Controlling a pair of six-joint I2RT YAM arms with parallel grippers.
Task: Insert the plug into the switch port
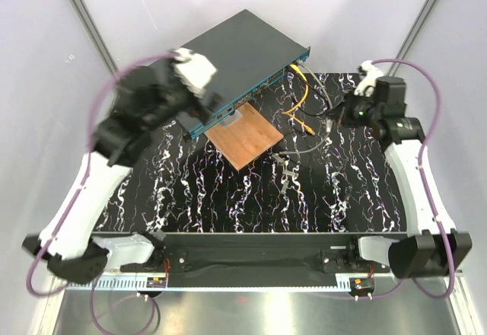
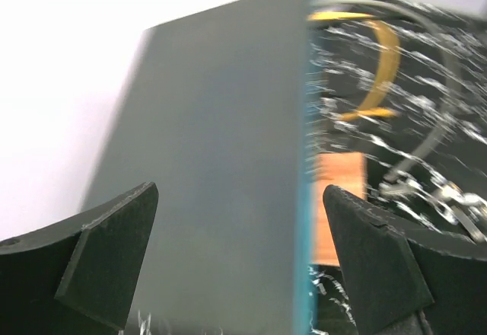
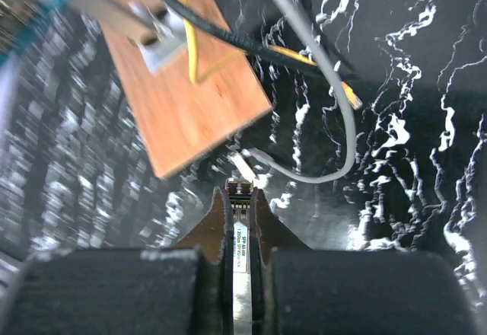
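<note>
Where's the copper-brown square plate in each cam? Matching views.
Top external: the copper-brown square plate sits at centre, just in front of the switch's teal front face.
Left wrist: blurred orange patch, right of centre, beside that teal face.
Right wrist: upper left, beyond the right gripper shut on the silvery plug.
Shared landmark: the yellow cable, in all three.

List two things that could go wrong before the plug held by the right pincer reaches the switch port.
1. Loose grey cable and yellow cable lie before the switch; the right pincer may snag them.
2. The left pincer is open, not gripping the switch; pushing the plug could slide it.
</note>
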